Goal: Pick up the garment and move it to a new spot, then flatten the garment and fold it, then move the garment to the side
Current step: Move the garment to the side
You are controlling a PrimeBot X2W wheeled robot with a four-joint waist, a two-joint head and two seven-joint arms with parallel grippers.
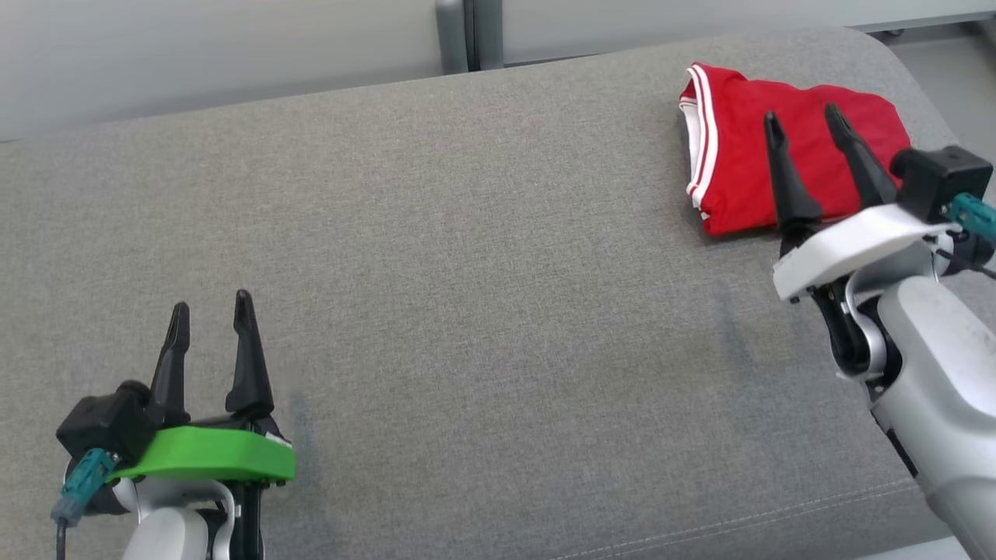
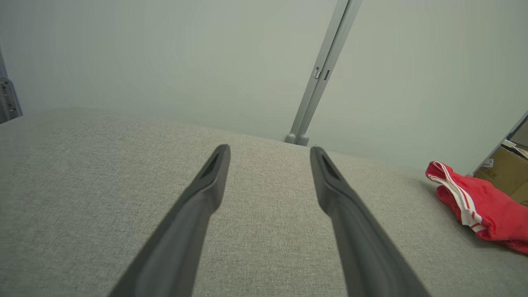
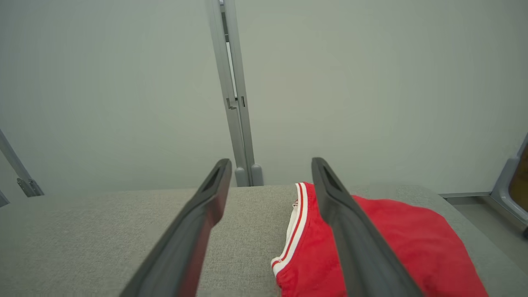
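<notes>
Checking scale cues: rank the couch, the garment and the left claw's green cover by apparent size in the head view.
1. couch
2. garment
3. green cover, which is nearer the camera, so its true size is unsure

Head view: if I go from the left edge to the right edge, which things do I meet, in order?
Left gripper, open → grey post at the back wall → red garment. The right gripper, also open, stands in front of the garment, so I leave it out of the order.
</notes>
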